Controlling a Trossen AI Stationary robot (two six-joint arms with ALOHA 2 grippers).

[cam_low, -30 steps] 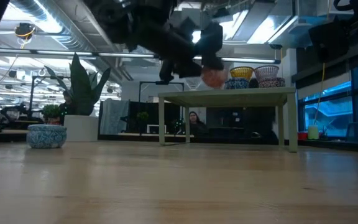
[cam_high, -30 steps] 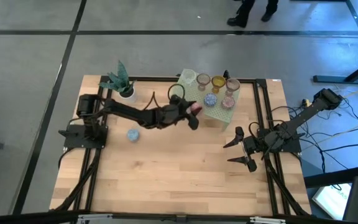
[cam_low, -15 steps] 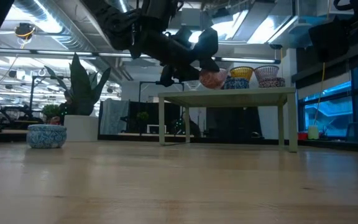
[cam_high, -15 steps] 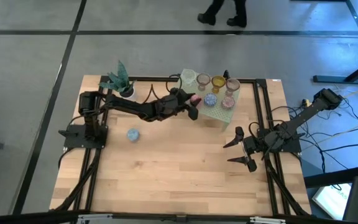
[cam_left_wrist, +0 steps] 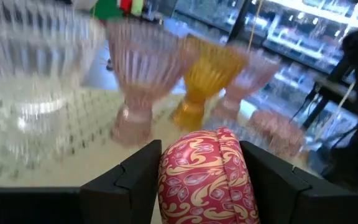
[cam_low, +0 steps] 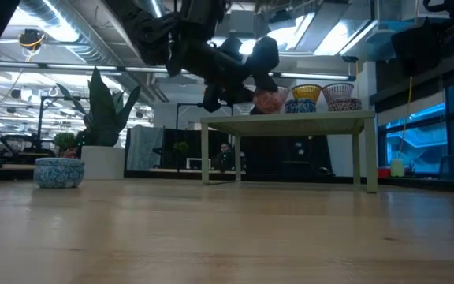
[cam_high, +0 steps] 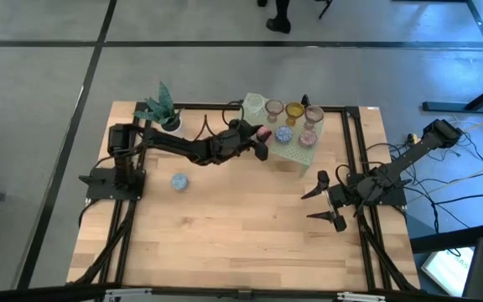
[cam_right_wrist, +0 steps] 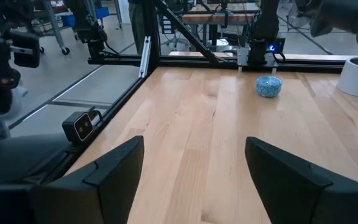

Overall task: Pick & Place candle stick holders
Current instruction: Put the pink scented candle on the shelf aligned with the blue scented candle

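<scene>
My left gripper [cam_high: 261,141] reaches from the table's left to the left edge of the green rack [cam_high: 298,151] and is shut on a red-and-cream patterned candle stick holder [cam_left_wrist: 207,177]. Several glass holders stand upright on the rack: clear [cam_high: 253,105], pink [cam_high: 273,108], amber [cam_high: 293,110], pink [cam_high: 313,113], blue [cam_high: 284,133] and pinkish [cam_high: 308,137]. One blue holder [cam_high: 179,180] rests on its base on the table at the left. My right gripper [cam_high: 321,205] waits open at the table's right, holding nothing. My left gripper pinches the patterned holder's rounded sides [cam_left_wrist: 166,180] between its two fingers [cam_left_wrist: 132,183]. The fingers come nearly level from the table's left. The holder [cam_low: 270,100] is clear of the table, right at the rack's top; whether it touches the rack, I cannot tell.
A small white pot with a green plant [cam_high: 164,111] stands at the far left of the table. A black frame rail [cam_high: 355,151] runs along the right side. Bare wood [cam_high: 241,226] fills the middle and near part.
My left gripper has carried the patterned holder toward the table's far edge, from beside the rack's near left corner to its left edge, rolling its wrist a little. The holder has stayed between the fingers, clear of the table.
</scene>
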